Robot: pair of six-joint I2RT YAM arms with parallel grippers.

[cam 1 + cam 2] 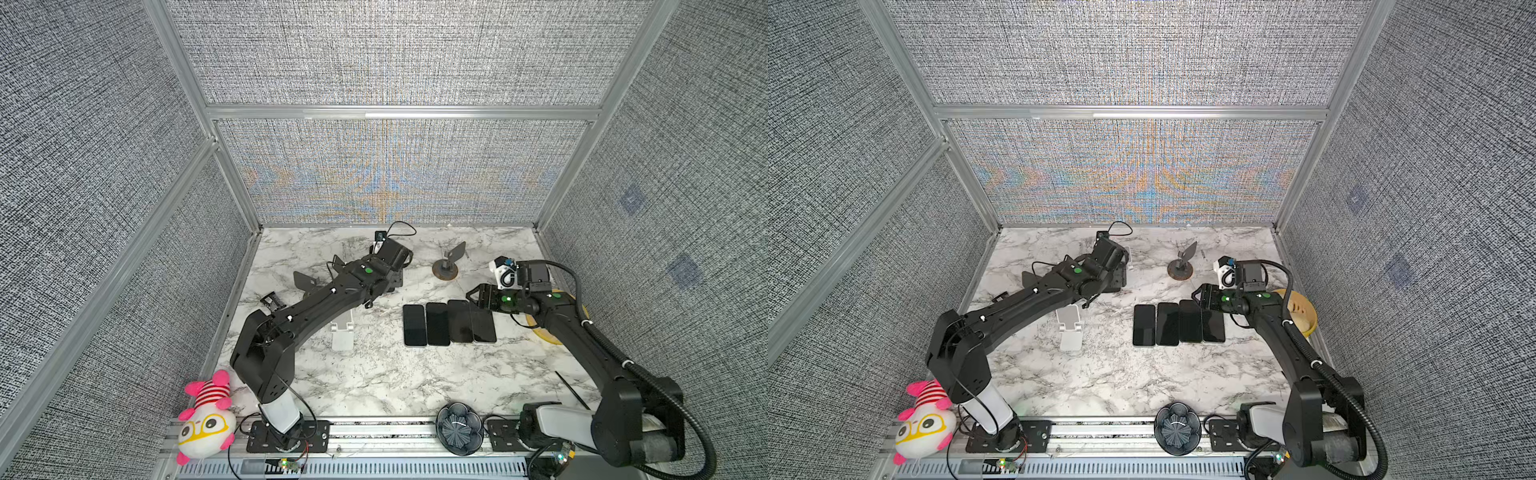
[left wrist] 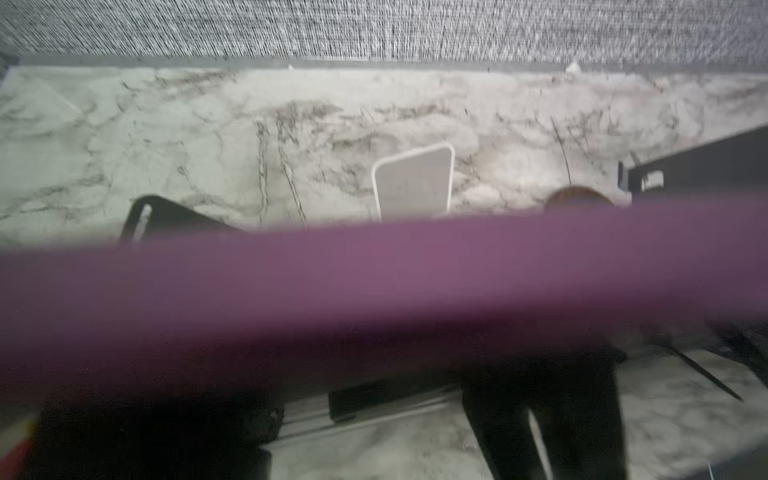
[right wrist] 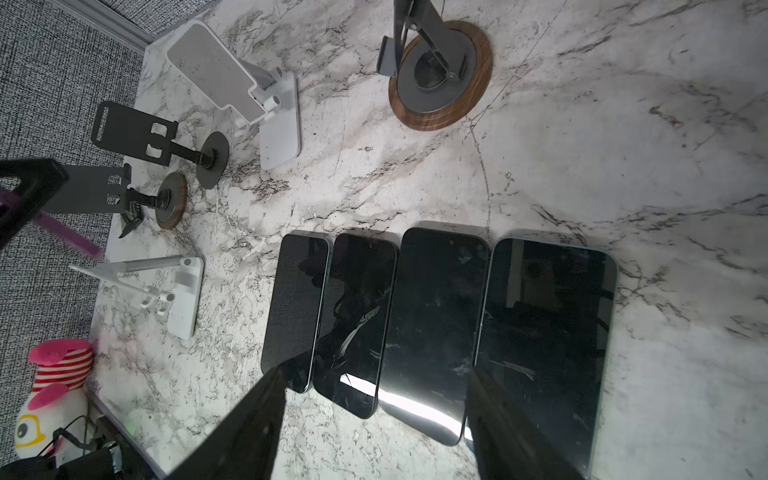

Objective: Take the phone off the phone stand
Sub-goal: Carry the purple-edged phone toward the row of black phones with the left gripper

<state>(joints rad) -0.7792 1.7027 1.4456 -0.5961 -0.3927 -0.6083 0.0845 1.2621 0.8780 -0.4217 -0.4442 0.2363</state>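
Nearest, the right gripper (image 3: pixel 378 374) hovered wide apart and empty over four dark phones (image 1: pixel 449 322) lying flat. Farther back, the left gripper (image 1: pixel 390 276) stood wide, seemingly clamped on the phone (image 2: pixel 374 282), just beside the gray stand (image 3: pixel 95 191). The phone is likely stiff, slick and breakable, best gripped by its long edges. It looked purple, slim and blurred.

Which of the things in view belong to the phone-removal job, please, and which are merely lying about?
Job: purple phone; grey stand beside it.
Lying about: four dark phones laid flat; white stands; black stand; back stand; plush toy; dark bowl.
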